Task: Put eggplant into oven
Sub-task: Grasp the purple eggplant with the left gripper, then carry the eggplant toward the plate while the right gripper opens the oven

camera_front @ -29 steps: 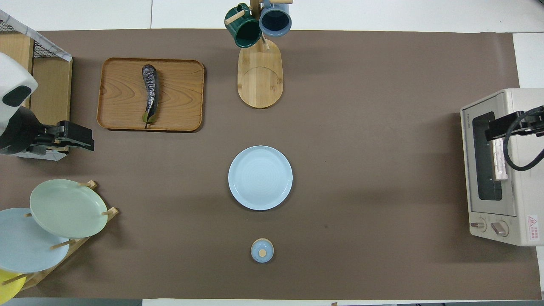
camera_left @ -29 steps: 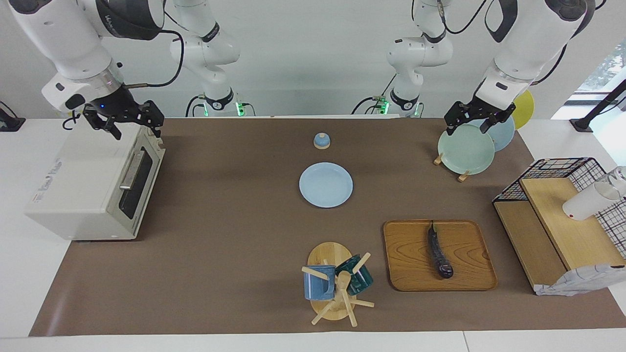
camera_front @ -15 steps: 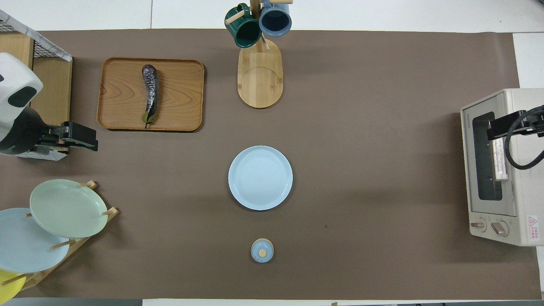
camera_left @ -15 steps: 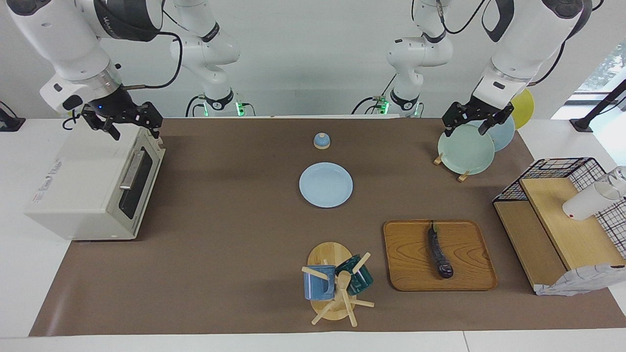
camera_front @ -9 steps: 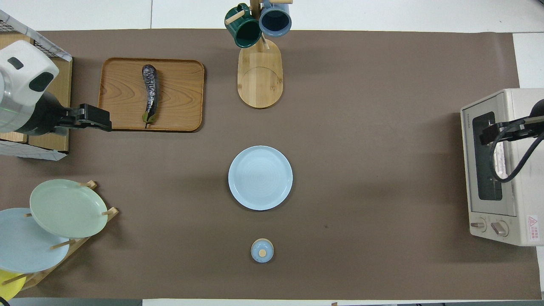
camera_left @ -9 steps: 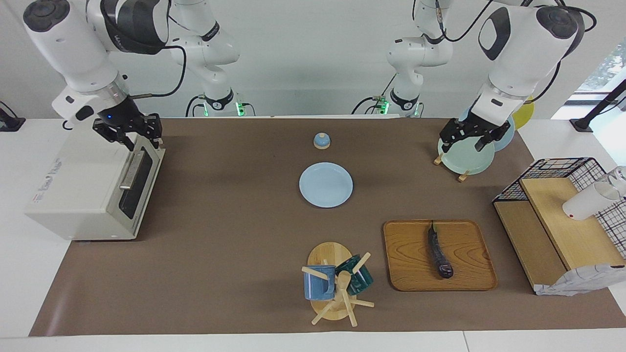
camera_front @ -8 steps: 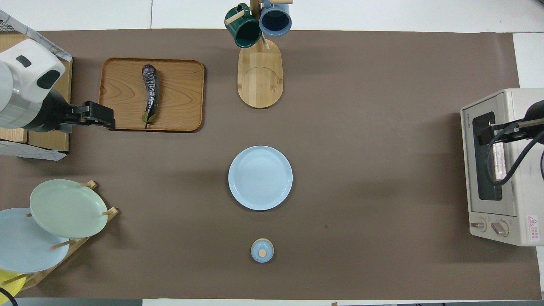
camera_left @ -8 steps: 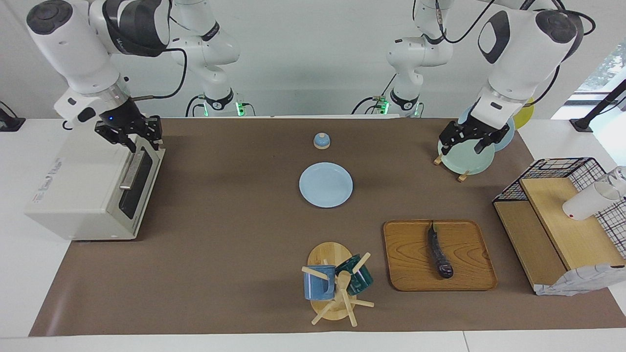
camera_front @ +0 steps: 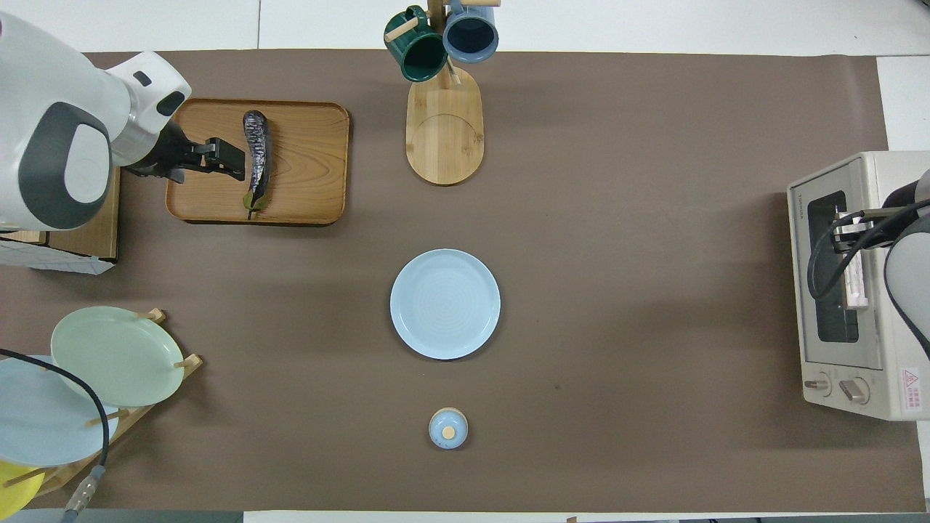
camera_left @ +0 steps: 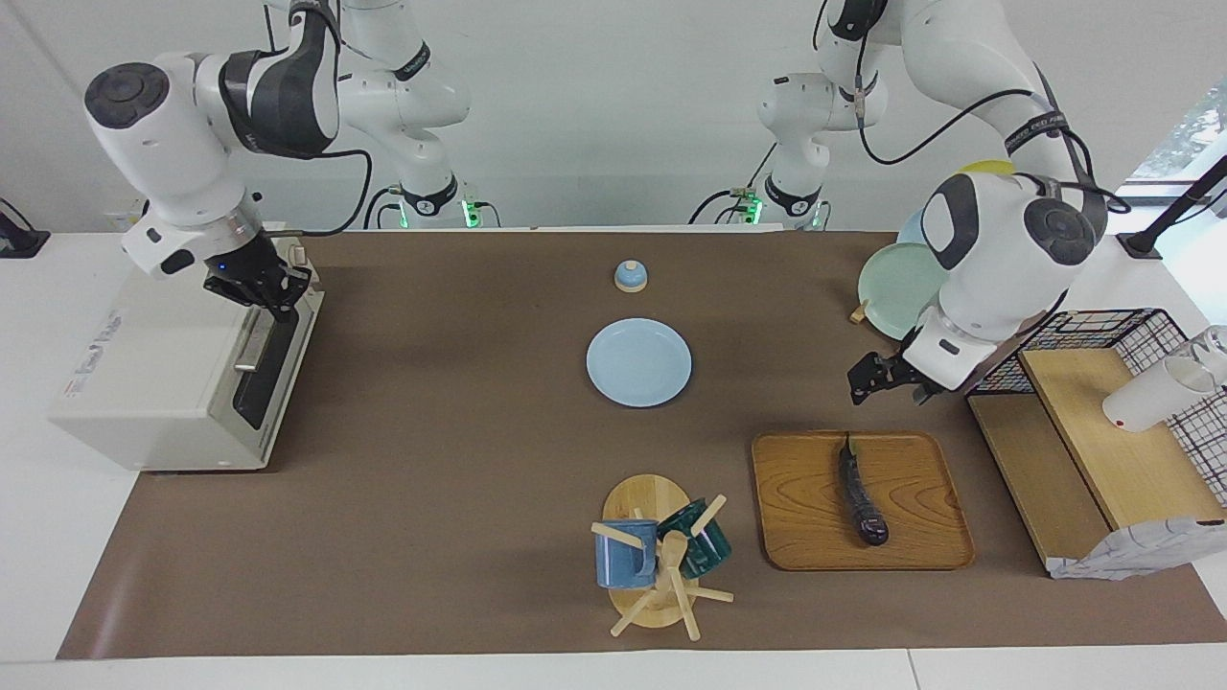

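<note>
a white surface is carrying a brown mat before a pale wall. the oven is sitting at the right arm's end of the surface, door closed. the eggplant is lying crosswise on a wooden tray toward the left arm's end, stem end pointing toward the robots. a blue plate is resting mid-mat, with a small blue lidded knob nearer to the robots. a mug tree is holding a blue mug and a dark green mug, beside the tray and farther from the robots than the plate. a plate rack is holding a green plate and others at the left arm's end; a wire and wood shelf with a white cup is standing at that same end. the left hand is hanging in the air by the tray's edge nearer the robots, beside the eggplant in the overhead view, not touching it; whether its fingers are apart or together cannot be told. the right hand is sitting at the top of the oven door by the bar handle; its finger state cannot be told either.
</note>
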